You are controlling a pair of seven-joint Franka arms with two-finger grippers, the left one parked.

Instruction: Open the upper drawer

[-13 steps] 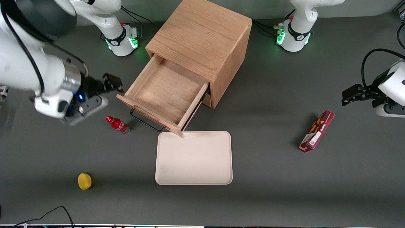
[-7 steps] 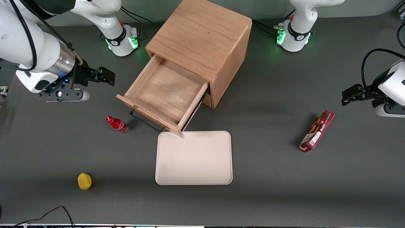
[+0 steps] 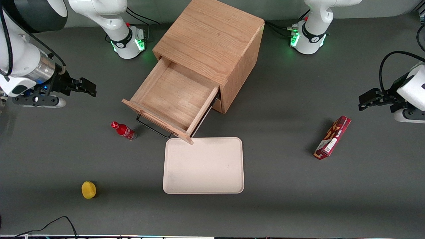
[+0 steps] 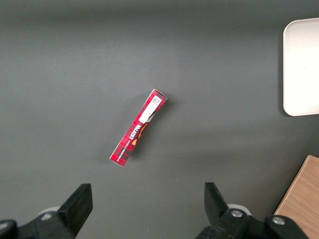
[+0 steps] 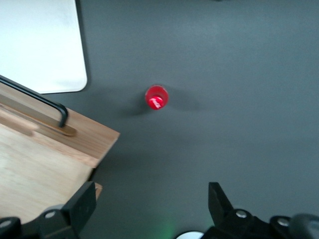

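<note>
Upper drawer of the wooden cabinet stands pulled well out of the carcass, its bare wooden floor fully in sight and its black bar handle hanging over the bench. By the look of it the opening is done; I see nothing left but for the arm to park. The lower drawer is hidden beneath the upper one.

Room for moving, largest thing first. The cabinet sits at the middle of the bench, farther from the front camera than the cream tray. One corner of the drawer front overhangs the tray's edge, or comes just to it, so the drawer has little room to travel further. The red snack box lies well apart, toward the parked arm's end. The red bottle stands close beside the handle's end, toward the working arm's end: the one thing a careless sweep could topple. The yellow fruit lies nearer the camera, out of the way.

The pincer hovers spread open and empty above bare bench, well apart from the drawer, toward the working arm's end, with free space around it.
</note>
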